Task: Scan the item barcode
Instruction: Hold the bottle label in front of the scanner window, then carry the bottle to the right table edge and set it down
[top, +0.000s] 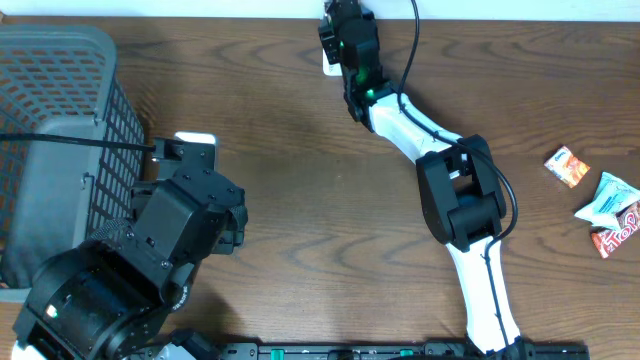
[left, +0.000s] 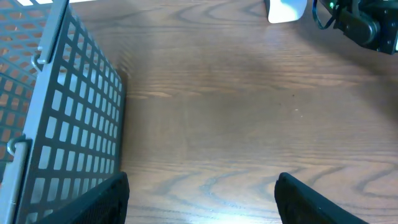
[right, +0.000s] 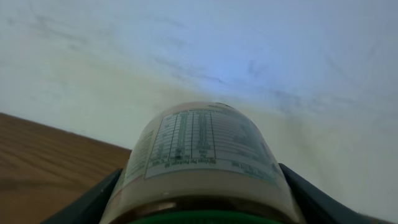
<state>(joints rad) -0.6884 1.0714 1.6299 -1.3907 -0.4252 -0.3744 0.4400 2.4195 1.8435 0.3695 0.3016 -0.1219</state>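
Observation:
My right gripper (right: 200, 193) is shut on a bottle (right: 202, 149) with a white printed label and a green cap. The cap end points at the wrist camera and the far end faces the pale wall. The label shows small print in a table; I see no barcode on it. In the overhead view the right gripper (top: 342, 28) is at the table's far edge, and the bottle is hidden by it. My left gripper (left: 202, 190) hangs open over bare wood beside the basket, with nothing between its fingers; it sits at the left in the overhead view (top: 188, 152).
A grey mesh basket (top: 60, 45) fills the far left, its wall (left: 74, 124) close to my left fingers. A small white object (top: 329, 68) lies beside the right wrist. An orange packet (top: 567, 166), a white-blue packet (top: 608, 198) and a red packet (top: 618, 236) lie at the right edge.

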